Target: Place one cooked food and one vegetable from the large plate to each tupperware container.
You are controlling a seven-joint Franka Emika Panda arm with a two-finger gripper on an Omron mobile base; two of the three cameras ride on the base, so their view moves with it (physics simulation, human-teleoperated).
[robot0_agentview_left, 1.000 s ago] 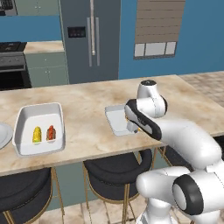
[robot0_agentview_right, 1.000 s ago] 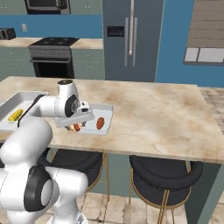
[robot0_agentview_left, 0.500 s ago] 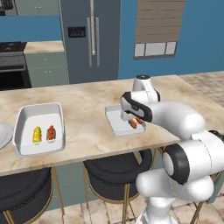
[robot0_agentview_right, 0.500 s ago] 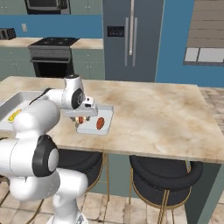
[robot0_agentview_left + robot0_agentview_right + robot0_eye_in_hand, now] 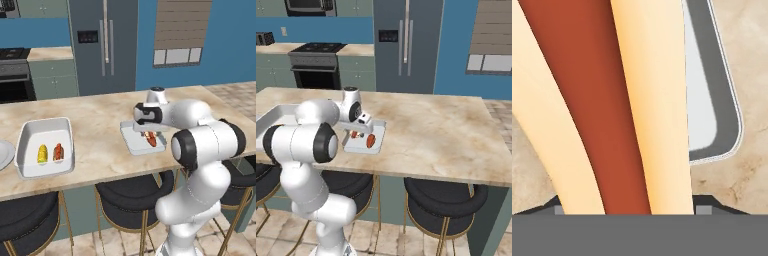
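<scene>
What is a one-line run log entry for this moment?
gripper: holding tan-bun hot dog | over: smaller white rectangular tray | already inside: orange-red food piece | larger white tray: yellow corn cob, reddish sausage

A hot dog (image 5: 607, 110) is lying very close to the lens and taking up most of the frame: a red-brown sausage (image 5: 577, 90) is running top to bottom between two pale bun halves. To its right, a rounded corner of a white tray (image 5: 712, 100) with a raised rim is showing, resting on the beige marbled counter (image 5: 747, 45). The hot dog is possibly being held between the fingers; contact is not resolvable, as the tips are hidden.
</scene>
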